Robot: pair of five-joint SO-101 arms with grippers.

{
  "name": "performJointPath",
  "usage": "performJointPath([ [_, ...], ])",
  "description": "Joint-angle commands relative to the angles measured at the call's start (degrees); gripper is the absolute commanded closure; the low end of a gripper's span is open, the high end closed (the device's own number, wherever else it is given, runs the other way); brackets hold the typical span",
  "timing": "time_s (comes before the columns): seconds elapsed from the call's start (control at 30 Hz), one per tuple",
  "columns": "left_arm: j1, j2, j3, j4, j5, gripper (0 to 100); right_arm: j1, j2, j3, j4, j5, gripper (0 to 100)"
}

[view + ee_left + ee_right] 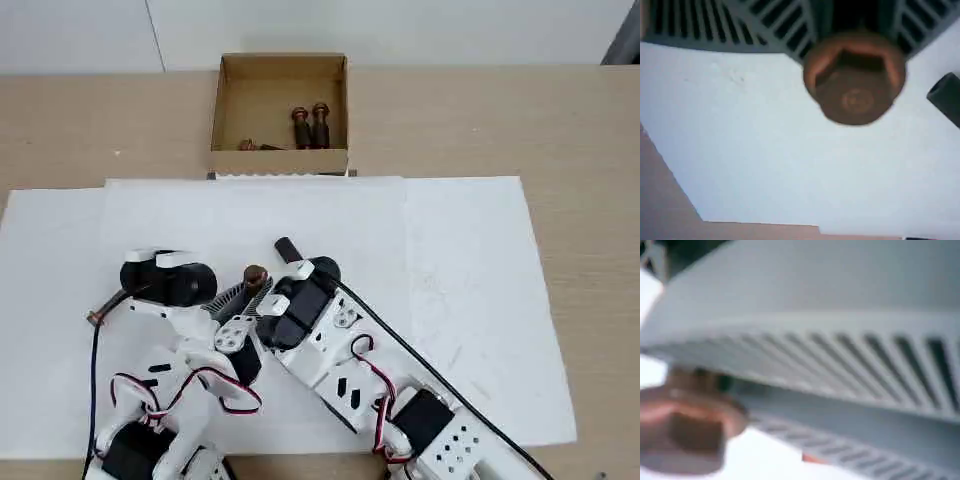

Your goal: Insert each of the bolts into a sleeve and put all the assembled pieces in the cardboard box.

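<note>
One bolt point(855, 82) sits gripped in the left end effector point(251, 286).

No text, label, number or sign can be read on anything.

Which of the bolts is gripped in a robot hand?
The bolt between the two arms, clamped in the left hand. The loose bolt lies free on the paper, and the boxed pieces sit in the cardboard box.
</note>
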Motion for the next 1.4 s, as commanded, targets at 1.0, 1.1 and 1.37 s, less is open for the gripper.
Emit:
performJointPath([
  [1.0,-7.38,-0.35,-12.44,1.14,-17.41,98,5.67,-0.66,-1.58,-0.75,0.79,99.5],
  [1.1,-8.00,-0.35,-12.53,1.14,-23.47,99,10.42,-0.13,-1.41,1.80,0.70,99.5],
  [1.37,-25.58,-0.35,-3.82,0.62,-35.60,99,23.87,-0.66,-1.85,6.81,0.88,99.5],
])
